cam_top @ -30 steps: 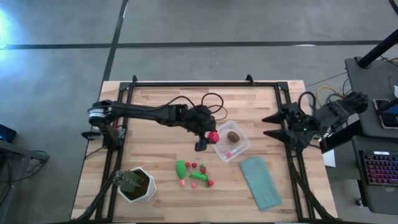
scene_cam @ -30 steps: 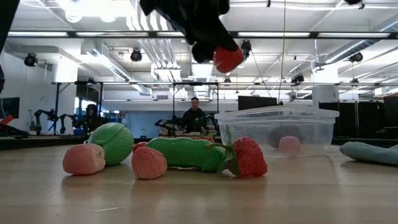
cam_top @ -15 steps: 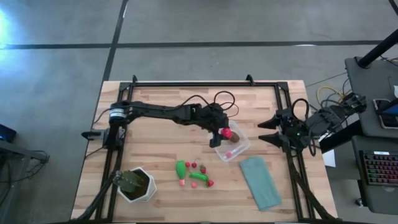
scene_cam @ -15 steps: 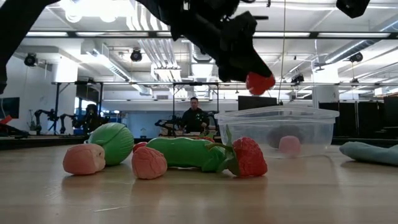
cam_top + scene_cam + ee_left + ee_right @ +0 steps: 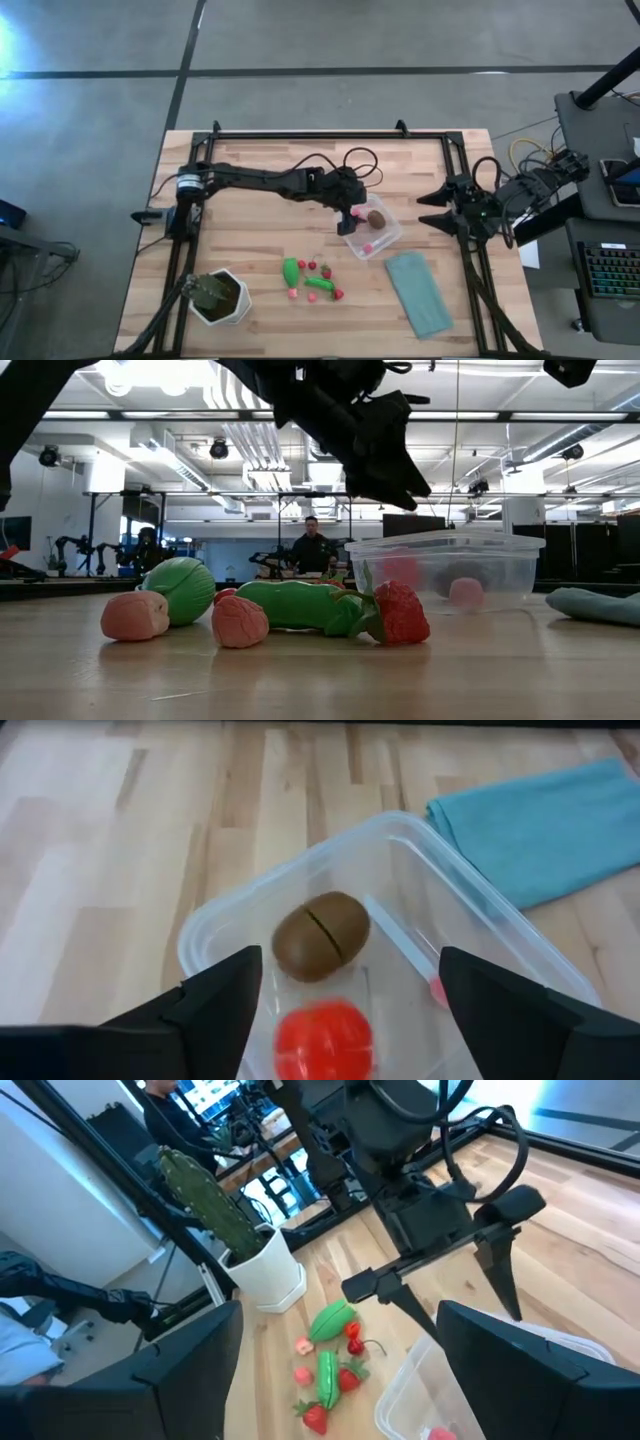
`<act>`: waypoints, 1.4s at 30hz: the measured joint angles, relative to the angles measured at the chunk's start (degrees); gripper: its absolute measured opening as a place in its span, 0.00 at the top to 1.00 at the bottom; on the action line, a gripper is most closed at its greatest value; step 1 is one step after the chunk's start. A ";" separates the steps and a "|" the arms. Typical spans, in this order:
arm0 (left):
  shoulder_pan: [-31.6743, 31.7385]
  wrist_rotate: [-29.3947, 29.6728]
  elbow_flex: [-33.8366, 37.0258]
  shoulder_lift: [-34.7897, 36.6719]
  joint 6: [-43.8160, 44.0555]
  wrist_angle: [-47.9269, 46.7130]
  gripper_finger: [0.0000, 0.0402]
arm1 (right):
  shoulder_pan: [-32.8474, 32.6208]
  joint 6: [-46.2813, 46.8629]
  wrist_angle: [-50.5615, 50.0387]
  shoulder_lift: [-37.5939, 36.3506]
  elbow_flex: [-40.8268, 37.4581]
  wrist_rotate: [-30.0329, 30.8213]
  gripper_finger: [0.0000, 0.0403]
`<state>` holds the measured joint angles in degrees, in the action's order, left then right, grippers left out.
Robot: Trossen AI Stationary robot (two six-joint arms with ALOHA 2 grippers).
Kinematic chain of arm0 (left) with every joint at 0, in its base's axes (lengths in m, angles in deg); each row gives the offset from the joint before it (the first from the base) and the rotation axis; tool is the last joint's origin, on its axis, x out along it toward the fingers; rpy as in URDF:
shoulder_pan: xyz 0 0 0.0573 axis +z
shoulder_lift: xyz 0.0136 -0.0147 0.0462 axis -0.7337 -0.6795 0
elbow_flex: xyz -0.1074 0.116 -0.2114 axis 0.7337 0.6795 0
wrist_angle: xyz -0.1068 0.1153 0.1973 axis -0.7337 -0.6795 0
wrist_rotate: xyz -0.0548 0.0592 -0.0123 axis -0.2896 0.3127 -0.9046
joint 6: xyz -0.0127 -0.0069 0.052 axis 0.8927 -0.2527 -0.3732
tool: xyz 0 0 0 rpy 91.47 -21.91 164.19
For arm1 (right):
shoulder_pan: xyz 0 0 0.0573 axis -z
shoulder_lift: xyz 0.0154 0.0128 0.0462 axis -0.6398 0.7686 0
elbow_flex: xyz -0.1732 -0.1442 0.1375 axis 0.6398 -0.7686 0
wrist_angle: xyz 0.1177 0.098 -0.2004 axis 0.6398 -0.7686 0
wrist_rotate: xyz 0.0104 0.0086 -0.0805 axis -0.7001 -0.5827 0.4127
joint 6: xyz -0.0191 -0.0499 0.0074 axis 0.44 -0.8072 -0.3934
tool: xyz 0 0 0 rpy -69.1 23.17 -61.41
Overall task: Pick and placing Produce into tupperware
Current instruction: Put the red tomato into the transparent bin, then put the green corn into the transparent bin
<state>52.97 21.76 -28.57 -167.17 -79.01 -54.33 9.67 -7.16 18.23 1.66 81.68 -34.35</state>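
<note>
While my left tool point(image 5: 340, 1010) hangs released over the tupperware point(image 5: 480, 935) holding a red ball point(image 5: 323, 1038) and brown oval point(image 5: 321, 934), my right tool point(image 5: 432, 206), also released, waits at the desk point(image 5: 250, 180) edge.

high view: I'm looking straight down on the whole table point(image 5: 250, 180), both arms in frame, floor all around it.
low view: sits right at tabletop height, looking level across into the room; the produce pile point(image 5: 270, 610) is super close, tupperware point(image 5: 445, 568) just behind it.
left wrist view: points down into the tupperware point(image 5: 400, 920) from close up, teal cloth point(image 5: 530, 830) beyond it.
right wrist view: looks across the table from the right side toward the left arm, plant pot point(image 5: 265, 1275) far off.
shared: I get the tupperware in all four views; the produce pile shows in high point(image 5: 312, 278), low and right wrist.
</note>
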 joint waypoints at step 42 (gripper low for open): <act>-0.12 0.07 0.63 0.72 -0.07 -6.35 0.25 | 4.27 -21.41 51.17 -12.52 -39.42 1.07 0.19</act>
<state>52.85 21.83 -27.95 -166.44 -79.08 -60.67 13.94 -28.57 69.40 -10.85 42.26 -33.27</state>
